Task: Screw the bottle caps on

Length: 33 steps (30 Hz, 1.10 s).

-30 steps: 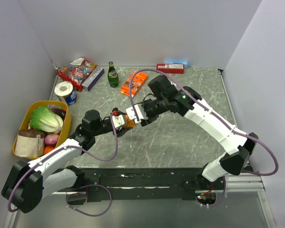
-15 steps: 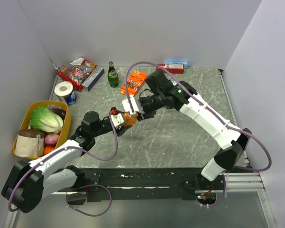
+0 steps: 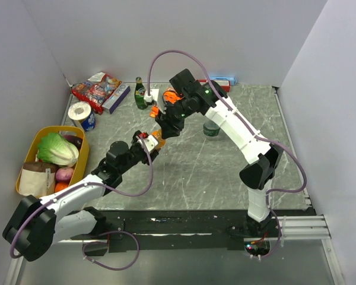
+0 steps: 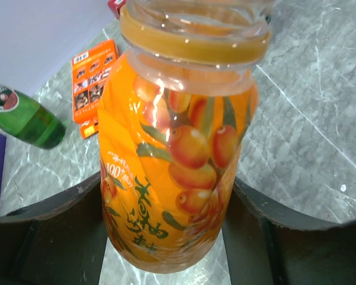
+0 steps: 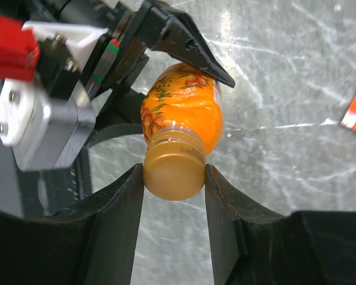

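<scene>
Top view: L gripper (image 3: 149, 144) sits left of centre, clamped on the orange bottle (image 3: 158, 141). Bottle is tilted, neck toward upper right; can't tell if its base touches the grey marbled table (image 3: 225, 172). R gripper (image 3: 164, 130) is right at the bottle's top end, jaw state not readable from here. Dark grey-green bottle (image 3: 211, 128) stands alone right of centre, well apart; its cap not made out. L wrist: fingers (image 4: 53, 231) press both sides of the lower body over the fruit-print sleeve. Juice nearly up to the neck, so prob. hefty for its size. Thin plastic wall and glossy sleeve, so likely to twist in the grip under torque. Neck top is cut off by the frame edge. R wrist: orange-brown cap (image 5: 173, 173) sits on the neck at mid-frame, R pads (image 5: 121, 208) tight against its rim either side, i.e. clamped on the cap. Cap looks small, stiff, smooth-topped. Best taken across the rim as here, w/ the body held low and firm.
</scene>
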### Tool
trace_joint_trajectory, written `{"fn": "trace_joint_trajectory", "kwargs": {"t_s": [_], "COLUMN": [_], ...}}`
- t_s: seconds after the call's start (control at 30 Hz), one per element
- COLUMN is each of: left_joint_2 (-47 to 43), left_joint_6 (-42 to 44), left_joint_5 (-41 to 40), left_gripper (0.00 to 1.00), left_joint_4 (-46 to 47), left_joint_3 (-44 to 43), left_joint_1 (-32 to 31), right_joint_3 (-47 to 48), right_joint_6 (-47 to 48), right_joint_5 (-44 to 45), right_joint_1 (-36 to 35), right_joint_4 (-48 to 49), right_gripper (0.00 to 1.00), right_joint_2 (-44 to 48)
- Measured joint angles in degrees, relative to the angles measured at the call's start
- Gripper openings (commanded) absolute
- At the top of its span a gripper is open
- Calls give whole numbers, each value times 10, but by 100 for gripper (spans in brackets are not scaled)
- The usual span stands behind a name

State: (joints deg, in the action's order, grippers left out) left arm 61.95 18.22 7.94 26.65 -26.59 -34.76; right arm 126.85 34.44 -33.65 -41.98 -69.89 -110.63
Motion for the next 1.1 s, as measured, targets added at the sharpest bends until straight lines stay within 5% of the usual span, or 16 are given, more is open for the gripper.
{"fn": "trace_joint_trajectory", "kwargs": {"t_s": [0.7, 1.1], "left_joint_2": [-2, -25], "left_joint_6": [-145, -147], "left_joint_5": [26, 54], "left_gripper": [1, 1], "left_joint_4": [28, 151], "left_joint_3": [24, 90], "left_joint_1": [-10, -11], "right_joint_3": [6, 37], "right_joint_6": [-82, -75], "right_joint_5": [47, 63], "right_joint_1": [-14, -26], "right_joint_4": [1, -28], "right_gripper": [44, 75], "right_joint_2": [-2, -3]}}
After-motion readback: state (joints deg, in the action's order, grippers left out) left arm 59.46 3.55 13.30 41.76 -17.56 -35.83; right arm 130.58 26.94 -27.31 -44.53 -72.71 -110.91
